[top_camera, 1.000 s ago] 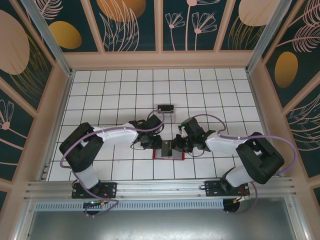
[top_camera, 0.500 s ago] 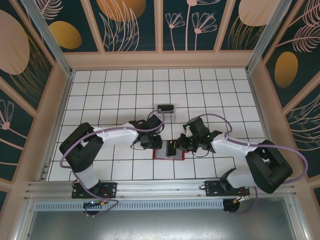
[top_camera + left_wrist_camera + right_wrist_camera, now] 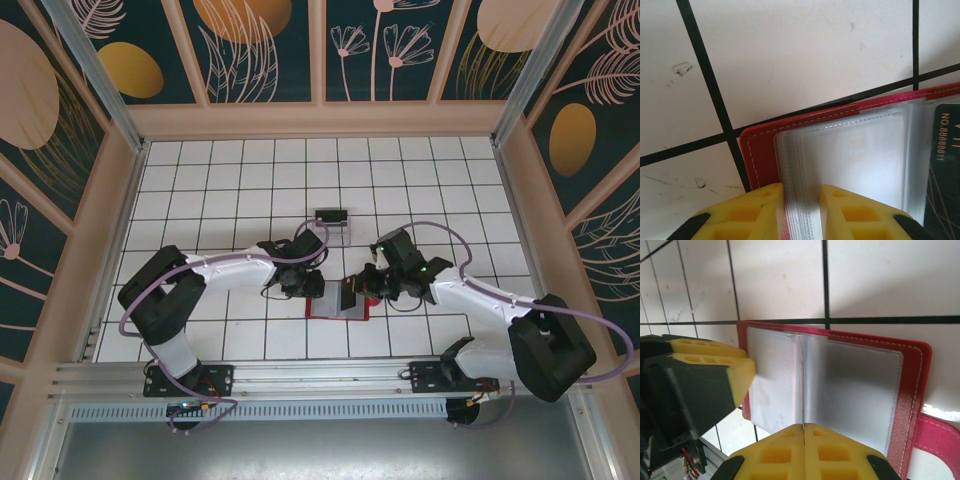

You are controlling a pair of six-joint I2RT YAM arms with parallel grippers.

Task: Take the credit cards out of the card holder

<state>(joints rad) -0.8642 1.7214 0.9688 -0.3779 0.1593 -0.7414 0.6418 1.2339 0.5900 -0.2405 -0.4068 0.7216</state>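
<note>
– The wallet (image 3: pixel 330 308)?
– Open flat on the table (image 3: pixel 200 200), long axis left-right, clear sleeves (image 3: pixel 850 150) showing.
– Grippers?
– The left gripper (image 3: pixel 801 199) is part open over the sleeves; the right gripper (image 3: pixel 803 440) clamps a dark card (image 3: pixel 347 293) over it.

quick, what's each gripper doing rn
left gripper: part open over the card holder sleeves
right gripper: closed on a thin edge-on sheet, likely the dark credit card
</note>
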